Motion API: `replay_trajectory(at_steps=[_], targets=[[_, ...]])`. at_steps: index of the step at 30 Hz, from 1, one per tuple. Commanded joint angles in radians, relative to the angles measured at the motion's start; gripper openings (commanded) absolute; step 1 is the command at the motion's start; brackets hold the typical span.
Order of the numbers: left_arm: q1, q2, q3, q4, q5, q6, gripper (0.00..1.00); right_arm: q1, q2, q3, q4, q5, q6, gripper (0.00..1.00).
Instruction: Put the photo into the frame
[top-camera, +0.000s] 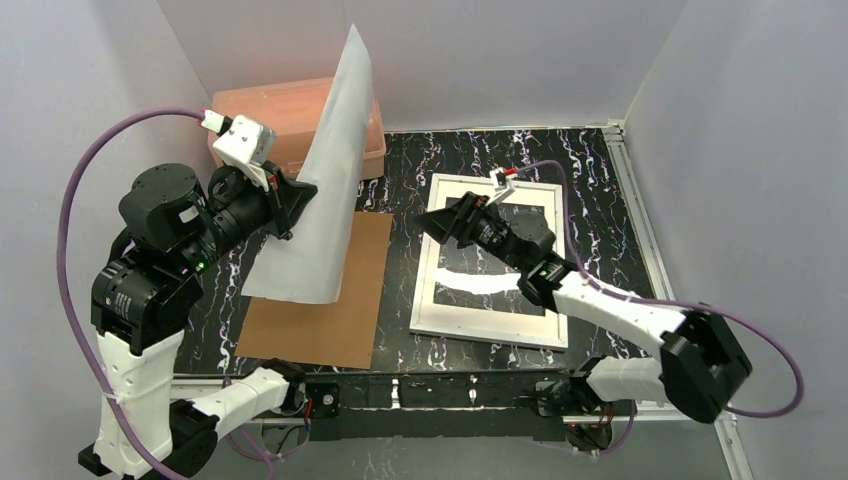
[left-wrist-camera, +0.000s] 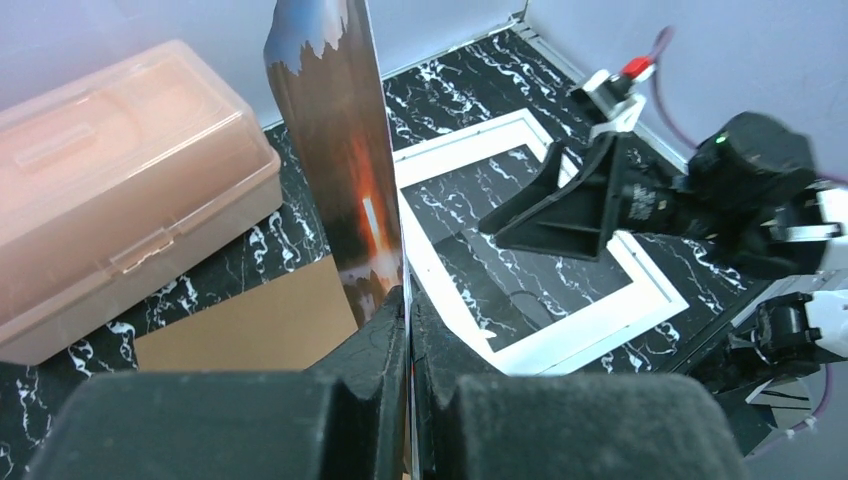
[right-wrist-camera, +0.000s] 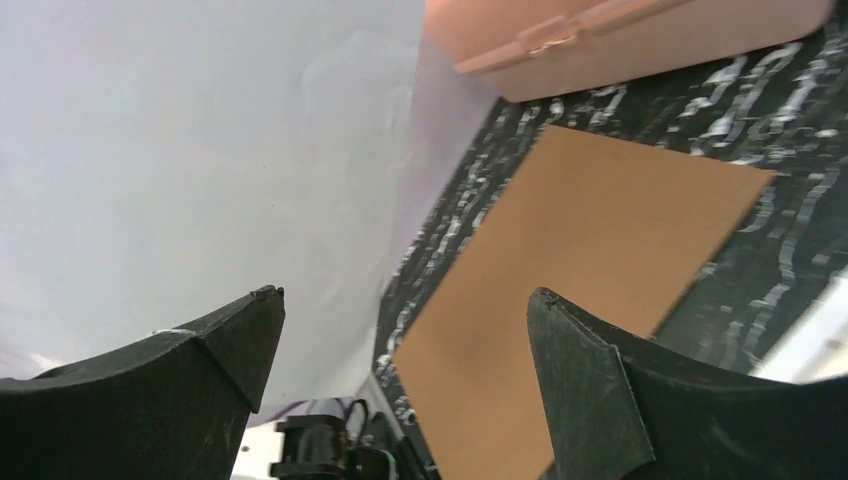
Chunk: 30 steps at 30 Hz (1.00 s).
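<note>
Our left gripper (left-wrist-camera: 408, 305) pinches the photo (top-camera: 325, 150) by its edge, upright at left; thin and glossy, it looks bendy, so we hold edges only. Our right gripper (right-wrist-camera: 400, 300) gapes empty above the frame (top-camera: 480, 327) lying at right

The right gripper (right-wrist-camera: 402, 294), black fingers wide apart, faces a flat brown cardboard board (right-wrist-camera: 580, 240) on the black marbled table (right-wrist-camera: 780, 230). A white-backed photo (right-wrist-camera: 180, 150) fills the left, with a salmon-pink plastic box (right-wrist-camera: 620, 35) above.
</note>
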<state>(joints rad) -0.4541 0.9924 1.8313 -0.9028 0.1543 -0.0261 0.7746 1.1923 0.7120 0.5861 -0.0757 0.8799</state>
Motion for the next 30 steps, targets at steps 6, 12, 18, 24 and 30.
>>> replay_trajectory(at_steps=[6,12,18,24,30], targets=[[-0.001,0.035,0.103,0.039,0.047,-0.012,0.00,0.001,0.374,0.044,0.745,-0.131,0.332,0.99],[-0.001,0.015,0.101,0.029,0.033,-0.016,0.00,0.002,0.670,0.180,1.197,-0.086,0.611,0.99],[-0.001,-0.013,0.067,0.035,-0.014,-0.010,0.00,0.038,0.689,0.327,1.197,-0.161,0.568,0.99],[-0.002,-0.034,0.058,0.059,-0.087,-0.019,0.00,0.040,0.659,0.308,1.198,-0.150,0.564,0.99],[-0.001,-0.020,0.100,0.044,-0.104,-0.034,0.00,0.048,0.656,0.347,1.198,-0.178,0.571,0.99]])
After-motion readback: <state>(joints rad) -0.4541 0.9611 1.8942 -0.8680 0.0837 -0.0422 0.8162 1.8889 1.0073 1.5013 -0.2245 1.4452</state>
